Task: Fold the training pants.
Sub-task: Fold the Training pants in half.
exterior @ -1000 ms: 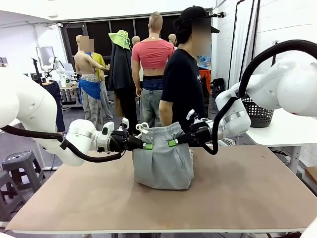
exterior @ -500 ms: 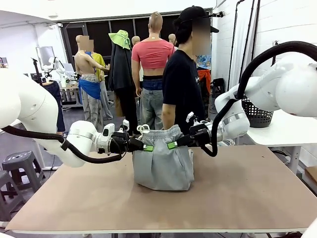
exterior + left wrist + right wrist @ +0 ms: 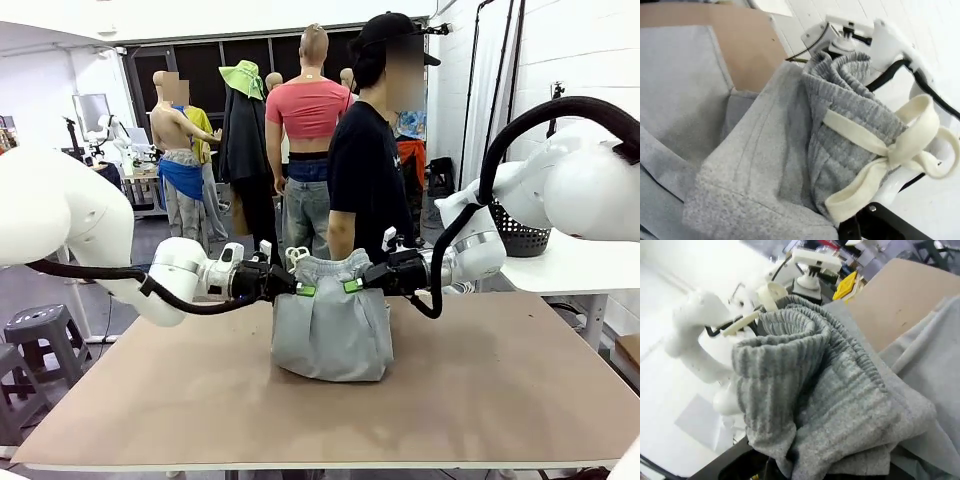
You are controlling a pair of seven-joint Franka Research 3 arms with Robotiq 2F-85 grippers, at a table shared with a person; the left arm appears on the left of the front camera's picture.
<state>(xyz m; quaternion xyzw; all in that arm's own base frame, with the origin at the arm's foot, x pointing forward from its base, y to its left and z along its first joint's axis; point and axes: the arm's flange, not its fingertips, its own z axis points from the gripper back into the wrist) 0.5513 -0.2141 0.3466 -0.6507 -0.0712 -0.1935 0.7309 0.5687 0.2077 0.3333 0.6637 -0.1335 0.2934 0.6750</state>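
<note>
Unlabelled training pants (image 3: 332,325), white drawstring (image 3: 900,152)

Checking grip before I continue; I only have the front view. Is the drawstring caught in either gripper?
Observer: On the left wrist view the white drawstring is tied in a bow and lies loose over the ribbed waistband, beside the left gripper, not pinched.
Operator: Does the right one have real fabric or just an edge?
Observer: The right wrist view shows a thick bunched roll of waistband above the right gripper, more than an edge; the fingers themselves are hidden.
Operator: Anything of the pants resting on the table?
Observer: Yes. On the left wrist view, just the bottom end of the pants touches the table below the held end.
</note>
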